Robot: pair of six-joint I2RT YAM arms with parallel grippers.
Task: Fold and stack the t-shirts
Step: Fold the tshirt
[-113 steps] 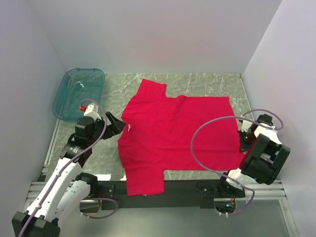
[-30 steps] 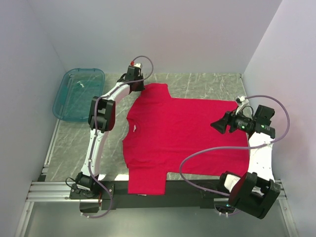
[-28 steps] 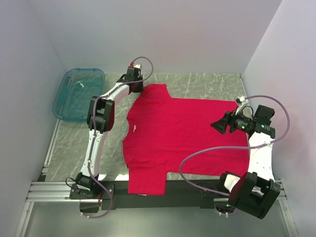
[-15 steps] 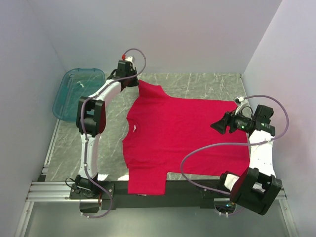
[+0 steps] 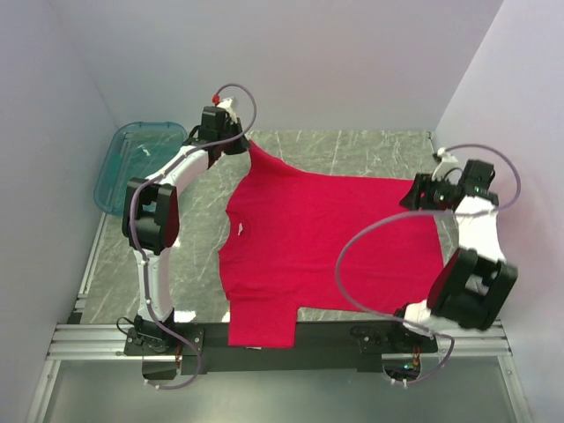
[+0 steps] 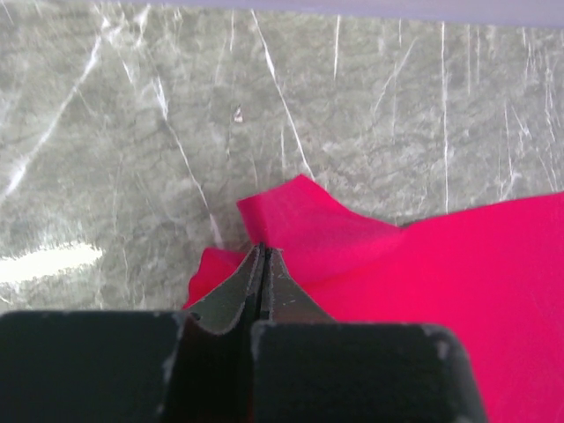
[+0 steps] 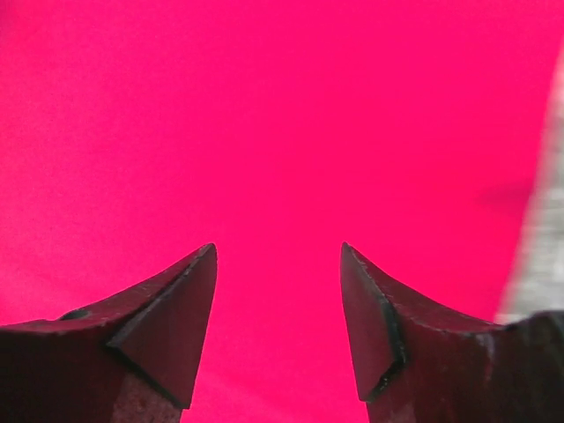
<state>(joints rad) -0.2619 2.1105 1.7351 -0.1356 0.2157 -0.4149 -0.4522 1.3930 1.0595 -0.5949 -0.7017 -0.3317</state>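
**Tub [image 5: 132, 163], teal, translucent.** Our landmark, at the left edge of the counter [image 5: 370, 150].

**T-shirt [image 5: 326, 238], crimson, one.** We find it spread flat to the right of the tub. Its collar and white label [image 5: 233, 227] face the tub and its hem lies on the side farthest from it. The sleeve nearer the arm bases overhangs the counter's front edge. The other sleeve is drawn up into a peak, off to the right of the tub's far end.

**Left gripper [image 6: 262, 251].** Jaws pressed together, with the edge of that raised sleeve pinched at their tips.

**Right gripper [image 7: 278, 251].** On the hem side, well apart from the tub. Jaws stand parted over red cloth and we see nothing caught between them. We cannot tell whether they touch the cloth.

**Open room.**
- A broad bare strip of counter lies between the tub and the collar.
- A band of counter runs beyond the shirt along the back wall.
- Only a narrow margin lies past the hem.
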